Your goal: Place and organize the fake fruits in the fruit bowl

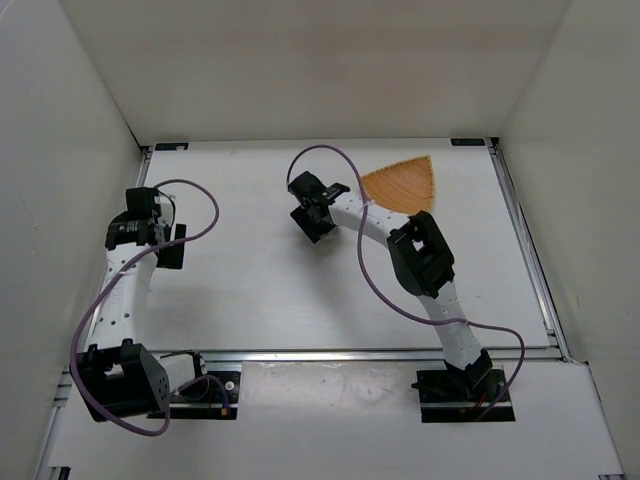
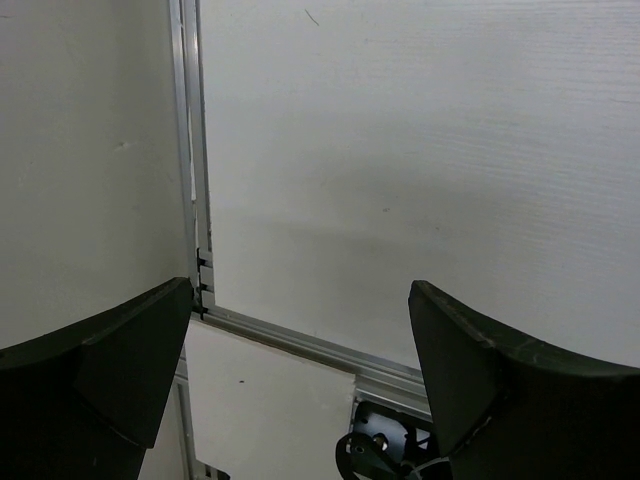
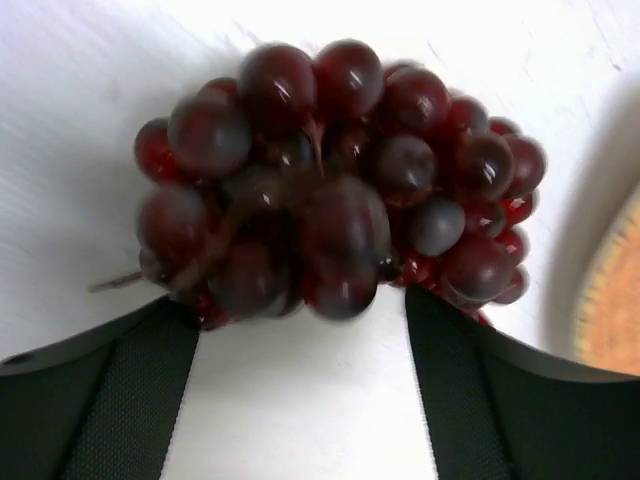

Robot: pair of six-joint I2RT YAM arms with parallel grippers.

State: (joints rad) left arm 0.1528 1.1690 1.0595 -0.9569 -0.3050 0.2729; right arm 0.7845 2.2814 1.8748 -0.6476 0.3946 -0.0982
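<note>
The dark red-purple grapes (image 3: 340, 180) lie on the white table right at my right gripper's (image 3: 300, 315) fingertips. The jaws stand wide apart, one tip at each lower side of the bunch, and are starting to close on it. In the top view the right gripper (image 1: 318, 215) covers the grapes, just left of the tan-orange wicker basket (image 1: 402, 185). The basket has nothing in it. Its rim also shows at the right edge of the right wrist view (image 3: 618, 300). My left gripper (image 1: 165, 245) is open and holds nothing at the far left; it also shows in the left wrist view (image 2: 300, 300).
An aluminium rail (image 2: 300, 345) runs along the table's near and left edges under the left gripper. White enclosure walls (image 1: 60, 150) stand close on the left, back and right. A purple cable (image 1: 330, 152) arches over the right wrist.
</note>
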